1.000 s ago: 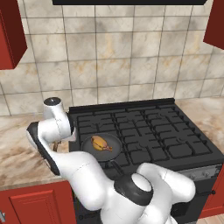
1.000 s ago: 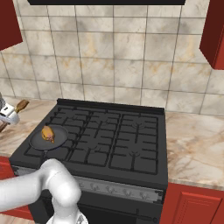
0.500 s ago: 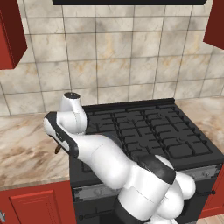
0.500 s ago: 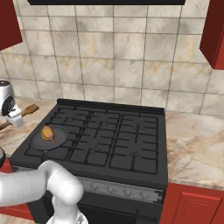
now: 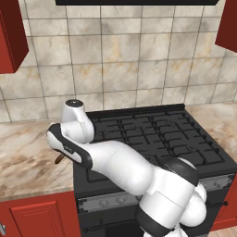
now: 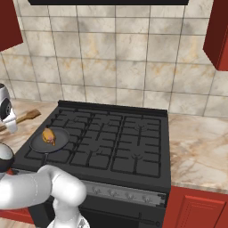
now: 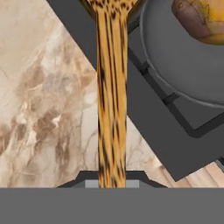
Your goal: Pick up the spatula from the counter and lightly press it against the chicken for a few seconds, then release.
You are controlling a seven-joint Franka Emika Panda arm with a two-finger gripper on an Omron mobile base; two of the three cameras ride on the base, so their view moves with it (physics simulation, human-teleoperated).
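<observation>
Fingers (image 7: pixel 72 183) of the gripper (image 7: pixel 112 183) are pinched narrow on the wooden spatula (image 7: pixel 111 100), gripping it by the handle. From the hand view the handle runs straight away from the fingers over the marble counter (image 7: pixel 43 109), and the broad end reaches the left edge of the black stove (image 7: pixel 153 131). From the right base view, the spatula (image 6: pixel 27 116) sits beside the stove's (image 6: pixel 111 138) back left corner. I can't tell whether it is clear of the counter. The chicken (image 6: pixel 48 136) lies in a dark pan (image 6: pixel 62 143) at the stove's front left corner, apart from the spatula.
</observation>
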